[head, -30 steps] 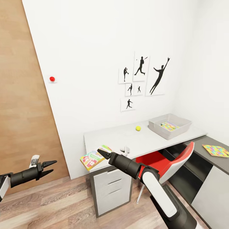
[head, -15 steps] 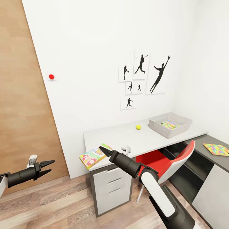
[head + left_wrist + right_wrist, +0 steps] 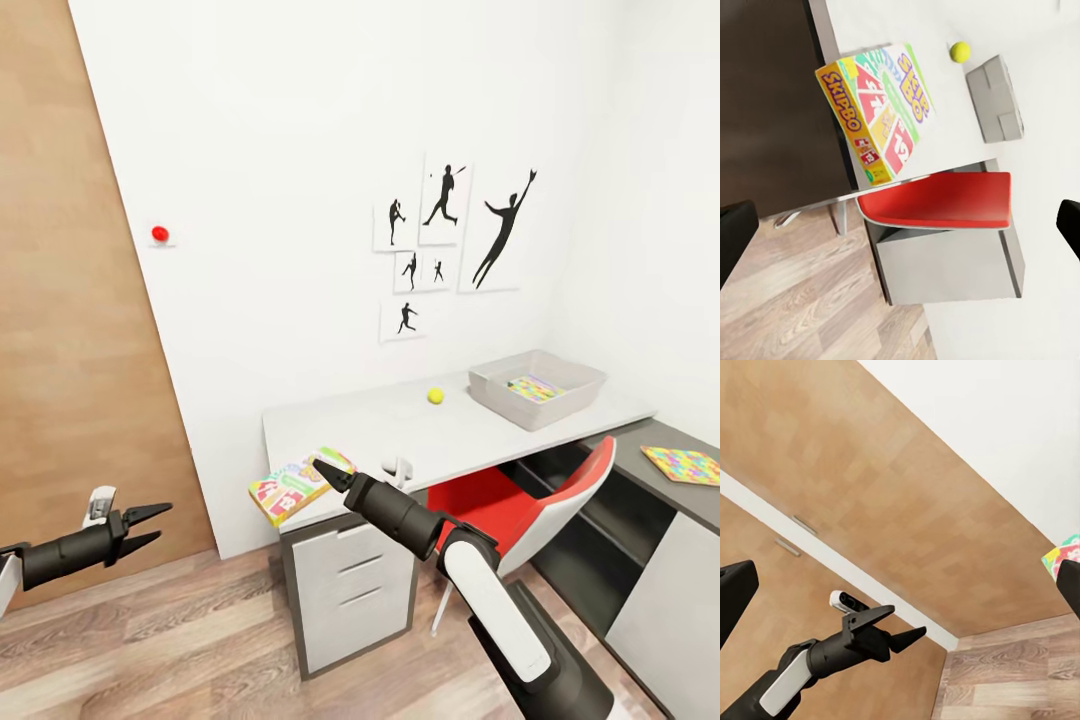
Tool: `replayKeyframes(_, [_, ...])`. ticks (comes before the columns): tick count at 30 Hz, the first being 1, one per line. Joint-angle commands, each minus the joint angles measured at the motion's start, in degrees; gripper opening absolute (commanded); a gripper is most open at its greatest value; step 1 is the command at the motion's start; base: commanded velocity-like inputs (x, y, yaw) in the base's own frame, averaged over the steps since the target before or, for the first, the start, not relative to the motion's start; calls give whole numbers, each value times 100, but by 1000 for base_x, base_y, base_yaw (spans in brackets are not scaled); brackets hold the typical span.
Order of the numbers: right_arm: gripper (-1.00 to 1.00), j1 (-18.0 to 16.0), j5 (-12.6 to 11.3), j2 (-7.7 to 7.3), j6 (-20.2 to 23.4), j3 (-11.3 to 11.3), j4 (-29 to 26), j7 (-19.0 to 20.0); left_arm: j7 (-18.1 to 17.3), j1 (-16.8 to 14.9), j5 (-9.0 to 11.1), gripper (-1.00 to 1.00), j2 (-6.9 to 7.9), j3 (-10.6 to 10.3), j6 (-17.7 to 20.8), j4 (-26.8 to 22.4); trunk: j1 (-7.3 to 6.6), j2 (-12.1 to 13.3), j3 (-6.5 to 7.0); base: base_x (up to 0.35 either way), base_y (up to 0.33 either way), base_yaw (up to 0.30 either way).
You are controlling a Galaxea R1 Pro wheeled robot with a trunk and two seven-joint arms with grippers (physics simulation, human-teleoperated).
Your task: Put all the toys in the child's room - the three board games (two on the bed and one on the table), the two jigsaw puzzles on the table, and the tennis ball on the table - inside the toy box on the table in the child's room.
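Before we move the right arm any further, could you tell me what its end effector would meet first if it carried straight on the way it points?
Most likely the brown wooden door panel: the right end effector points past the SKIP-BO board game box towards it, though depth is unclear.

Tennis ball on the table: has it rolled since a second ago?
No. The tennis ball keeps the same spot beside the toy box on the table; the whole head view shifted slightly, so the camera moved.

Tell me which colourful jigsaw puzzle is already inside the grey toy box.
The jigsaw puzzle lying in the shallow grey toy box on the pale table; the other jigsaw puzzle lies flat on the lower dark grey cabinet.
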Motion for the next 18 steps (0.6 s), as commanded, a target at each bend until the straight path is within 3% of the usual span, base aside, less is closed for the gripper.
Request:
replayKeyframes(1, [100,-5,-17,-4,10,1,0,5,-11,-6,8,100,4,30,53,1,23,-46,-25,0,0,0])
replayKeyframes(8, [100,136,-7,-16,13,-7,-11,4,-15,-13,6,100,58,328,78,1,177,-327,-151,0,0,0])
replayKeyframes(18, [100,194,1,2,7,-9,-14,9,6,-13,-9,100,36,359,73,1,396,-728,-330,0,0,0])
